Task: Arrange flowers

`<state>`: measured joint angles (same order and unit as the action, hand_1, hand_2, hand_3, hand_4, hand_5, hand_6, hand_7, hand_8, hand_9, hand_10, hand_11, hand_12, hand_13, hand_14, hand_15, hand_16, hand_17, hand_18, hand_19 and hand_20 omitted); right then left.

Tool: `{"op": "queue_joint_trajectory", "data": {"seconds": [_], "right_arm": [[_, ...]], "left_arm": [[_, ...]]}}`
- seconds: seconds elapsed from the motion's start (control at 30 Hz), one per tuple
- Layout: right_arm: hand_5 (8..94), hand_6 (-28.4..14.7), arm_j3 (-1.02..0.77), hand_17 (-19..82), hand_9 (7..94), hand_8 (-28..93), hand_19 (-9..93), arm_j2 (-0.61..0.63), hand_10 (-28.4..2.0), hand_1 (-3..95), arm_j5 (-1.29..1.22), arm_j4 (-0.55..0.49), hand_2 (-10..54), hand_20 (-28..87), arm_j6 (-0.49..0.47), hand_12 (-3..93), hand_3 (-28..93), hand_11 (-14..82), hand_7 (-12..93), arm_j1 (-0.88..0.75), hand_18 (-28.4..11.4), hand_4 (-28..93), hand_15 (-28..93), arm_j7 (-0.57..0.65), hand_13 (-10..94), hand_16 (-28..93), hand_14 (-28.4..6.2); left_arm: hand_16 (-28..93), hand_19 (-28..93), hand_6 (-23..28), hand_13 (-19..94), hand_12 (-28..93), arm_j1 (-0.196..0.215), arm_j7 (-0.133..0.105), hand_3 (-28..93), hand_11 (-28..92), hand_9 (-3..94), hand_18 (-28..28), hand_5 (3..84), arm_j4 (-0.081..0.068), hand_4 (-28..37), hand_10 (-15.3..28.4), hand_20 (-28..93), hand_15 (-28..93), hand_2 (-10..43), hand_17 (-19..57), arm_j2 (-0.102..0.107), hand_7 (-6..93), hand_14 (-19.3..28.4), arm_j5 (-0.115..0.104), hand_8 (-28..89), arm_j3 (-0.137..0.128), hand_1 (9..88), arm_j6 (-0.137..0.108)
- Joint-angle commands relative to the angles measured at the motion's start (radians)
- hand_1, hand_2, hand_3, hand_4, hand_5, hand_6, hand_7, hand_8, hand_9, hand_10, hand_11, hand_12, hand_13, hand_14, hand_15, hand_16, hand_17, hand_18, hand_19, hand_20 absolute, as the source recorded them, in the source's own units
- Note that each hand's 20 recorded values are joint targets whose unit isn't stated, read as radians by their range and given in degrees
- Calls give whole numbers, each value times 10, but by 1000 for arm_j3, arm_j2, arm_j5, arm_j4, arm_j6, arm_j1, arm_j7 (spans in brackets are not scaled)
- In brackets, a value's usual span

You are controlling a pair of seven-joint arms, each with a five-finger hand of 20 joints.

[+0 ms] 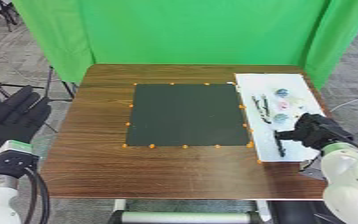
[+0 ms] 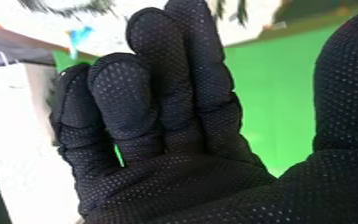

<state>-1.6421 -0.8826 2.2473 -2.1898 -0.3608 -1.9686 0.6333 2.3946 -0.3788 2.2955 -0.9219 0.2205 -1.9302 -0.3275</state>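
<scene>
Tabletop [image 1: 87, 150]: flowers [image 1: 280, 118] near right hand [image 1: 314, 132].

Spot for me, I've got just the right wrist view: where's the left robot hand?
Observer: The left robot hand is off the left side of the table, fingers straight.
Operator: Copy. What's lying nearest the right one?
Observer: A thin dark stem-like piece, at the near end of the white board, just left of the right robot hand. Can't tell if they touch.
Operator: Any pink bloom out there?
Observer: Yes, a pink bloom on the board, between a far bluish bloom and a near bluish bloom.
</scene>
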Motion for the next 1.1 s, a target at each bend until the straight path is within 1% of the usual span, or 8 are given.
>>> {"op": "queue_joint_trajectory", "data": {"seconds": [0.03, 0.07, 0.17, 0.23, 0.5, 0.67, 1.0, 1.1], "right_arm": [[691, -30, 43, 321, 714, -114, 798, -14, -152, 238, -4, 41, -95, 382, -105, 349, 560, 423, 373, 33, -236, -282, 706, 53, 623, 354, -150], [691, -31, 49, 321, 714, -113, 799, -15, -152, 242, -9, 49, -95, 381, -117, 348, 553, 422, 368, 40, -236, -282, 706, 64, 622, 354, -150], [691, -31, 50, 320, 714, -111, 799, -26, -153, 254, -103, 79, -95, 380, -149, 345, 537, 419, 361, 61, -236, -281, 705, 94, 621, 352, -150], [690, -30, 57, 320, 714, -110, 800, -29, -153, 262, -75, 93, -95, 379, -168, 346, 545, 418, 360, 62, -237, -279, 705, 93, 621, 350, -150], [689, -30, 89, 319, 710, -110, 800, -52, -152, 258, -41, 122, -95, 376, -203, 346, 606, 421, 362, 70, -238, -278, 705, 79, 621, 347, -150], [684, -28, 149, 321, 710, -108, 803, -50, -150, 275, -24, 152, -95, 376, -255, 346, 686, 427, 374, 104, -238, -276, 706, 96, 624, 345, -147], [697, -16, 334, 342, 733, -118, 826, -6, -142, 341, 58, 215, -95, 382, -354, 363, 694, 463, 439, 190, -240, -281, 721, 46, 652, 354, -136], [698, -13, 345, 346, 743, 21, 831, -11, -139, 382, 57, 227, -95, 376, -347, 364, 679, 464, 427, 187, -240, -281, 719, 45, 659, 356, -132]], "left_arm": [[-79, 523, 90, 266, 158, 7, 11, 715, 446, 404, 146, 482, -1, -272, 159, 181, 610, 188, -12, 0, 384, 154, 60, -150, 1, 307, -18], [-77, 547, 88, 268, 182, 4, 14, 711, 488, 406, 150, 480, -3, -273, 160, 236, 664, 187, -6, 0, 438, 158, 69, -173, 2, 305, -20], [-62, 581, 76, 279, 230, 9, 4, 705, 559, 408, 151, 465, -2, -273, 163, 335, 736, 186, 4, 0, 552, 167, 60, -204, 2, 307, -7], [-65, 551, 75, 276, 232, 6, -1, 705, 558, 404, 150, 465, 1, -275, 161, 330, 730, 185, -5, 2, 566, 165, 53, -209, 11, 309, -23], [-88, 450, 82, 253, 171, 6, -1, 714, 481, 384, 145, 460, 3, -278, 154, 245, 652, 182, -40, -1, 442, 145, 40, -191, 24, 309, -52], [-85, 444, 80, 250, 161, 3, -2, 718, 467, 381, 144, 454, 3, -278, 151, 223, 635, 180, -47, 0, 421, 142, 39, -182, 30, 307, -46], [-81, 444, 78, 248, 158, -7, 9, 718, 461, 378, 143, 451, -1, -279, 152, 206, 628, 179, -50, -1, 411, 143, 41, -176, 39, 306, -45], [-80, 444, 79, 248, 158, -14, 16, 718, 460, 378, 143, 451, -3, -280, 152, 201, 627, 178, -51, 0, 409, 143, 44, -175, 42, 305, -45]]}}
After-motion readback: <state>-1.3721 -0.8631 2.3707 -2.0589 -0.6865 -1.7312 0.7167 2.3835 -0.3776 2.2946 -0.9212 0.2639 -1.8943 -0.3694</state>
